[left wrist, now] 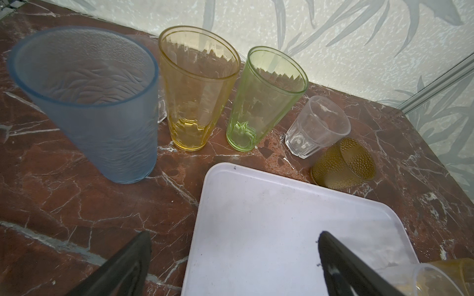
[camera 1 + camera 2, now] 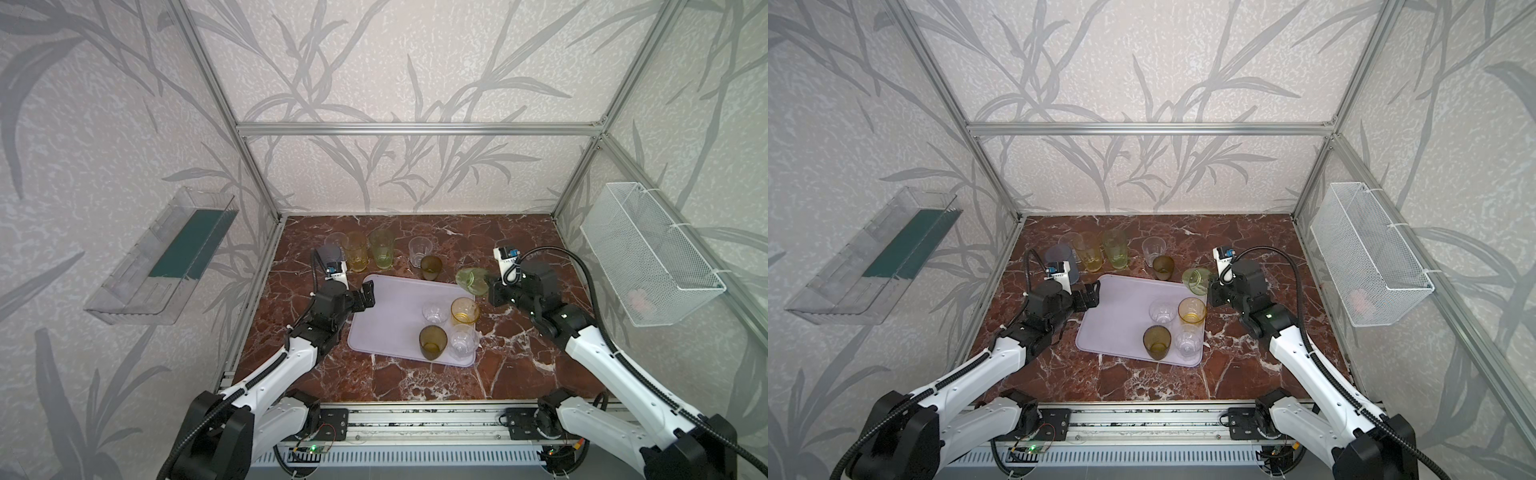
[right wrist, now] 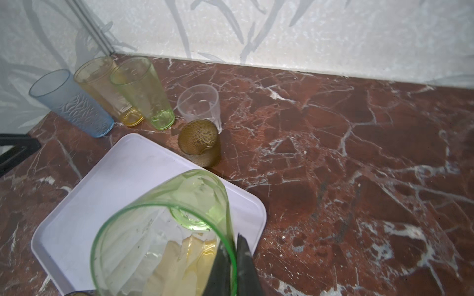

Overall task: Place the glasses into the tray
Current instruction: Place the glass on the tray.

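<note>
Four glasses (image 2: pixel 433 341) crowd the tray (image 2: pixel 390 307) beside your right gripper (image 3: pixel 234 246); it pinches the green glass (image 3: pixel 159 205) by its rim (tilted, likely to clear them); left gripper (image 2: pixel 368 295) gapes empty.

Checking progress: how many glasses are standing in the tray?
4, clustered at the tray's right end: a clear glass, a yellow glass, an amber glass, a second clear glass. The green glass hangs in the right hand, not yet set down.

The tray (image 2: pixel 390 316) is lying on the desk (image 2: pixel 519 374) at the centre of the frame. In its lower right part four glasses (image 2: pixel 433 341) are standing. Above it, toward the upper left, a row of glasses (image 2: pixel 381 247) is standing. A tilted glass (image 2: pixel 471 281) is hanging over its upper right corner, pinched in the right hand (image 2: pixel 488 286).
</note>
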